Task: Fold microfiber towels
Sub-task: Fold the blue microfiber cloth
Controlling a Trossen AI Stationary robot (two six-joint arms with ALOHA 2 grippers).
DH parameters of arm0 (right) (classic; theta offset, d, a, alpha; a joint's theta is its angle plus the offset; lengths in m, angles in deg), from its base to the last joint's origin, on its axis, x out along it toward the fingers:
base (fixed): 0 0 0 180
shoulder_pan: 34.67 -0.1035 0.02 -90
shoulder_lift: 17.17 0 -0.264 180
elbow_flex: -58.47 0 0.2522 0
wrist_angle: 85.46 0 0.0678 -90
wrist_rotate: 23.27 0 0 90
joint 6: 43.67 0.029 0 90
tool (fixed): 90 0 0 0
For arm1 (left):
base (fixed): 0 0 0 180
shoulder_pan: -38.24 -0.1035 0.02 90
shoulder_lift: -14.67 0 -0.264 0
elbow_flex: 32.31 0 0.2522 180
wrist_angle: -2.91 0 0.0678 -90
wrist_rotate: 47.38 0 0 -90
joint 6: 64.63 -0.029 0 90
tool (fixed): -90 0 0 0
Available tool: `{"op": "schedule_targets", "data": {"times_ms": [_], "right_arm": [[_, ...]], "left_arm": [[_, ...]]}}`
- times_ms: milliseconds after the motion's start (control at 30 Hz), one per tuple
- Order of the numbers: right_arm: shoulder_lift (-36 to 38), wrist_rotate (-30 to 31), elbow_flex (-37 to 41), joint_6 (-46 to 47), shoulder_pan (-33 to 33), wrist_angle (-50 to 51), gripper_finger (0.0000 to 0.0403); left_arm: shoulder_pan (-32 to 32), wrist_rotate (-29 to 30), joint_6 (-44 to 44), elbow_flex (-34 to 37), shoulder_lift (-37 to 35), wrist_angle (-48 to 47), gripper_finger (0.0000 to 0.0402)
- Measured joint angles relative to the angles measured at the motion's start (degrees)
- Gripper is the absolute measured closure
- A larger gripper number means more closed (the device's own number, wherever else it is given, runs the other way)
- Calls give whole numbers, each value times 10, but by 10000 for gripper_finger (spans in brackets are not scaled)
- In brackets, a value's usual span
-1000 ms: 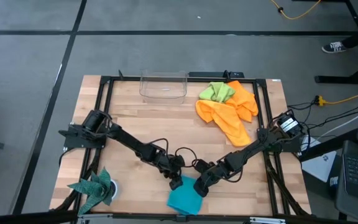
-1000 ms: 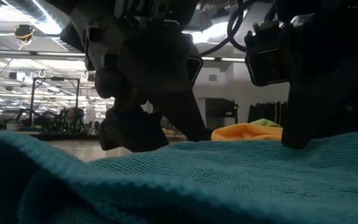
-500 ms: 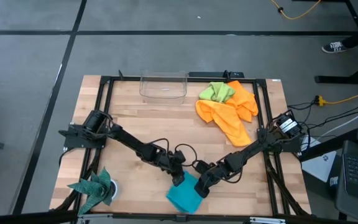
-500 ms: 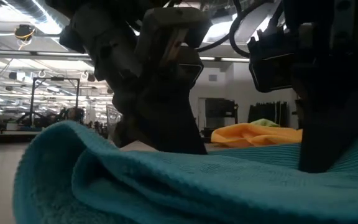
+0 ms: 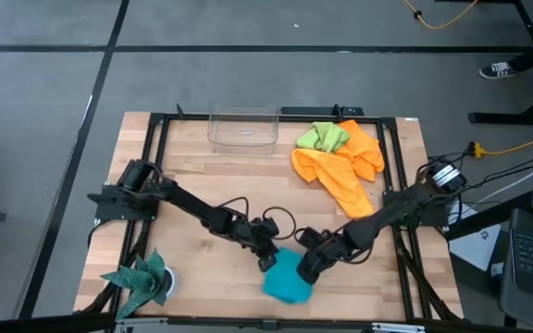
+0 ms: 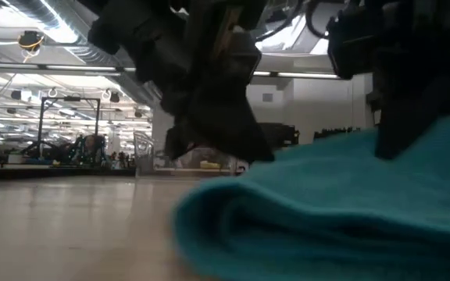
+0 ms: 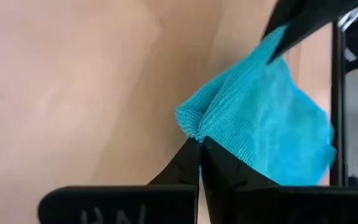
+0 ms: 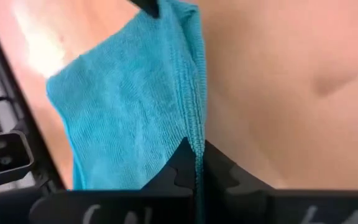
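Note:
The turquoise microfiber towel [image 5: 288, 279] lies bunched near the table's front edge, its far edge raised. My left gripper [image 5: 268, 263] is shut on its far left corner and my right gripper [image 5: 309, 269] is shut on its far right edge. In the low view the towel [image 6: 326, 211] rests on the table by its near folded part. Two orange towels [image 5: 340, 174] and a lime-green one [image 5: 322, 137] lie in a heap at the far right. My left gripper pinches the towel's corner [image 7: 191, 129] between its two fingers, slanting down from the table's left. The corner is raised and the cloth slopes down from it to the table. My right gripper pinches the towel's hemmed edge [image 8: 196, 132] between its two fingers, slanting down from the table's right. That edge is raised while the towel's near part stays on the table.
A clear plastic container [image 5: 243, 128] stands at the far middle. A dark green spiky-leaved potted plant stands at the near left corner. A black frame [image 5: 155, 120] rims the table. Bare wood lies between the arms and the container.
Both grippers have shut on the towel's far edge and risen a little, drifting toward the table's far side. The towel's far edge has lifted and the cloth has bunched and slid to the right, its near part staying on the table.

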State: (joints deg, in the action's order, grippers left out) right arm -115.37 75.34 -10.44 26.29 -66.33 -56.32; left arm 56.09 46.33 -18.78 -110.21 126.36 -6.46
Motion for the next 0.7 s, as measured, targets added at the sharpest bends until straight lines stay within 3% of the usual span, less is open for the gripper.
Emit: {"op": "schedule_targets", "data": {"times_ms": [367,700], "right_arm": [[63,97,0,-61,0,87,401],[72,94,-13,-58,12,142,401]], "left_arm": [[-61,-2,-70,-1,-102,-36,376],[-91,-1,-80,-1,-202,-186,371]]}}
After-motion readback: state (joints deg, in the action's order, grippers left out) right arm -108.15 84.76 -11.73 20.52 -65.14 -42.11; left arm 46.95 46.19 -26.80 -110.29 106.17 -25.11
